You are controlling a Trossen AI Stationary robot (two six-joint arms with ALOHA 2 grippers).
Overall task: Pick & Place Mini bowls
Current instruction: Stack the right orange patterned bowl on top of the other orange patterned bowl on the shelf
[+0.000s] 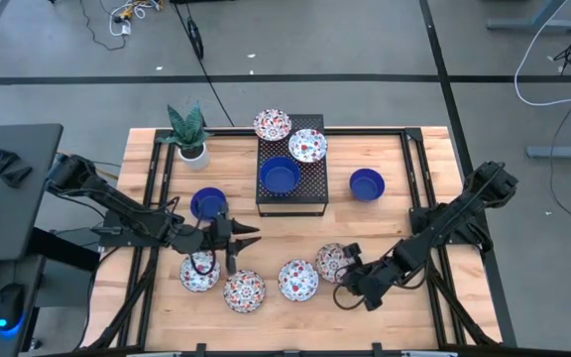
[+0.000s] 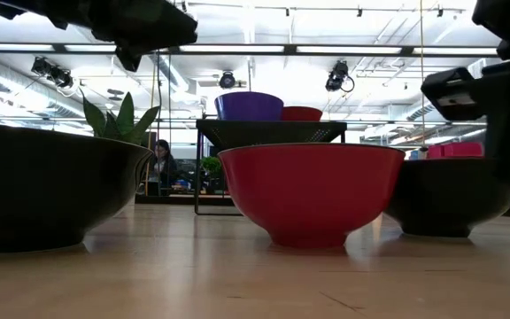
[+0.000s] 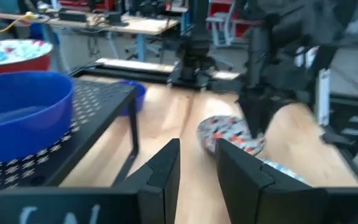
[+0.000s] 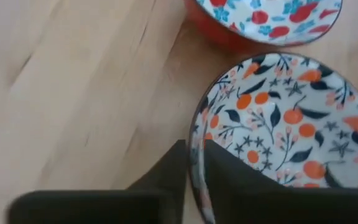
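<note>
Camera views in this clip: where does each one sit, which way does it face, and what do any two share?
High view: overhead, straight down; both arms, the black perforated box.
Low view: table height, level across; arm parts overhead, a red bowl close.
Left wrist view: forward past the open left end effector toward the right arm.
Right wrist view: down at the right end effector pinching a patterned bowl's rim.
Shared: the left wrist and high views show that box.

Both arms are matte black, built of slim jointed links with blocky wrist housings, each ending in a gripper, left gripper (image 1: 249,236) and right gripper (image 1: 343,277), with two flat dark tapering fingers.
</note>
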